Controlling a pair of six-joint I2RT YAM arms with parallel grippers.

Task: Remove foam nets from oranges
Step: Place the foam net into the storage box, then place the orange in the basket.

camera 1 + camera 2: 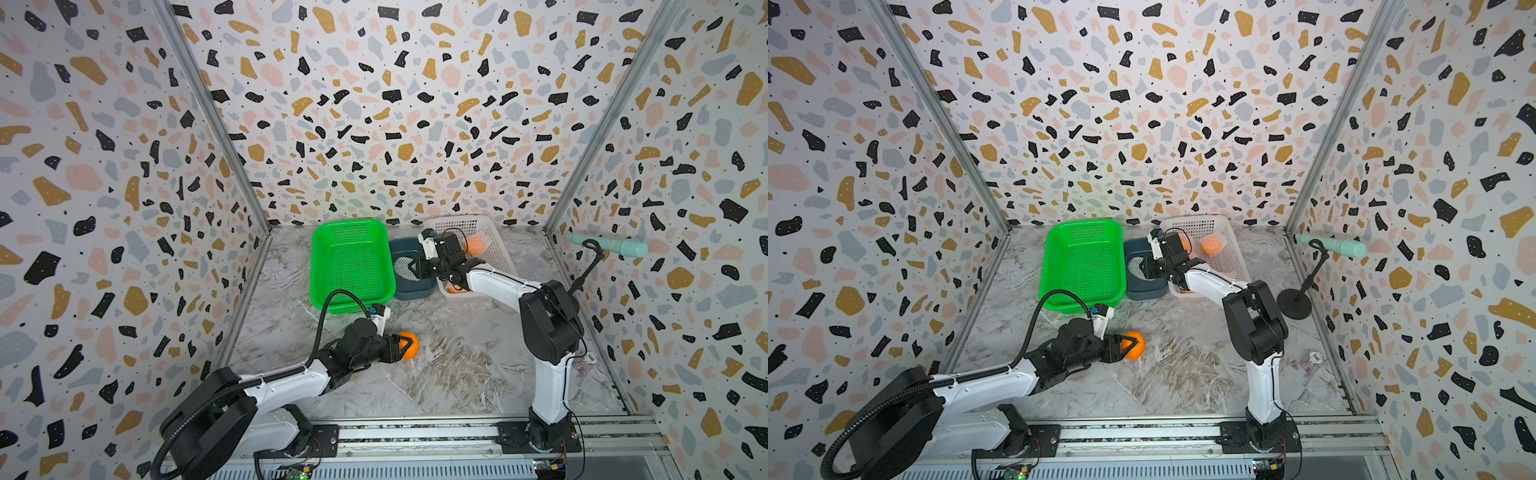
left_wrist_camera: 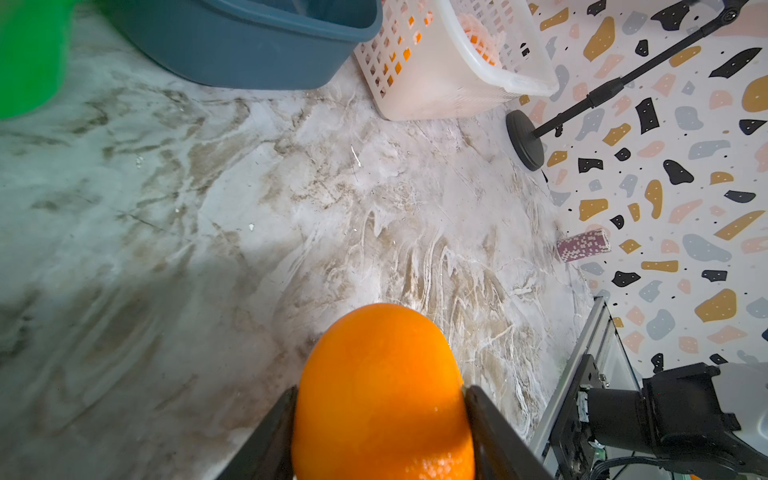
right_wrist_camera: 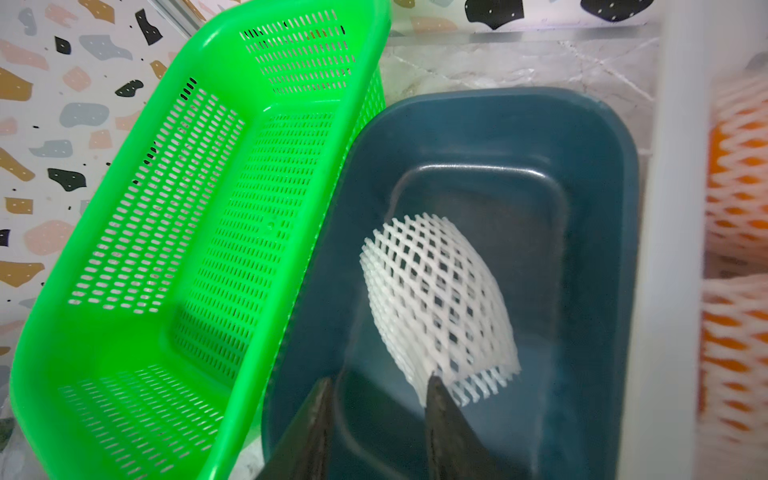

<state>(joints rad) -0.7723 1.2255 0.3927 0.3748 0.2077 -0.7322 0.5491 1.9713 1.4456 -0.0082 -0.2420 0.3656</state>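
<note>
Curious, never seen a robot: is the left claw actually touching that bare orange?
Touching. In the left wrist view, both fingers of the left gripper press the sides of the bare orange.

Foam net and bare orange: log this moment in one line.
left tool: shut on bare round orange | right tool: open above dark blue plastic tub | white foam net: in tub

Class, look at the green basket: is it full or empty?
Empty. The green basket shows only its bare slotted floor and walls; nothing lies inside.
</note>
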